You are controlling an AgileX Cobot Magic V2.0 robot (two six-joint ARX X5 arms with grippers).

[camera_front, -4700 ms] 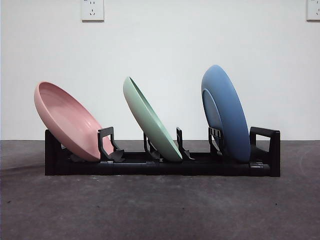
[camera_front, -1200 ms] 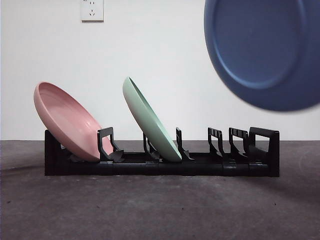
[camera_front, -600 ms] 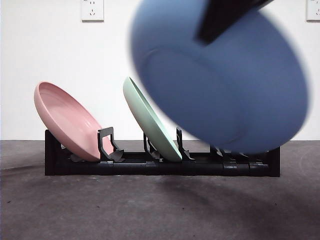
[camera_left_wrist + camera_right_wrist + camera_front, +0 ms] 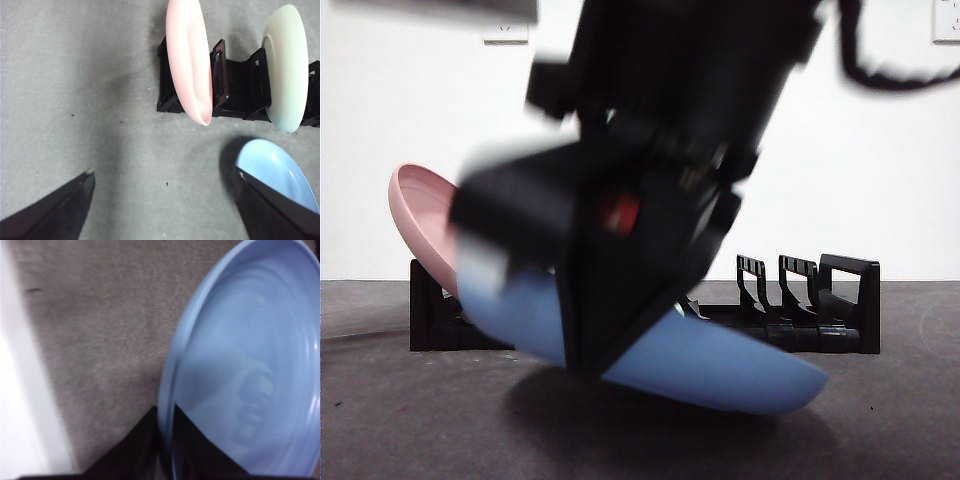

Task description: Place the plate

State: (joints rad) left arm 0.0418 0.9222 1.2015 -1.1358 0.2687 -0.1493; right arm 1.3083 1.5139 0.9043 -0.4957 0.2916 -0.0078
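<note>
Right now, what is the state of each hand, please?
Left hand: open, holding nothing, above the table.
Right hand: closed on the rim of the blue plate, low in front of the rack.

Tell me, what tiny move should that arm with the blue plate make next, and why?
Probably lower the blue plate the last bit until it lies flat on the table. The right claw grips its rim, and the plate hangs tilted just above the table in front of the rack, a shadow beneath it. The left claw waits open.
</note>
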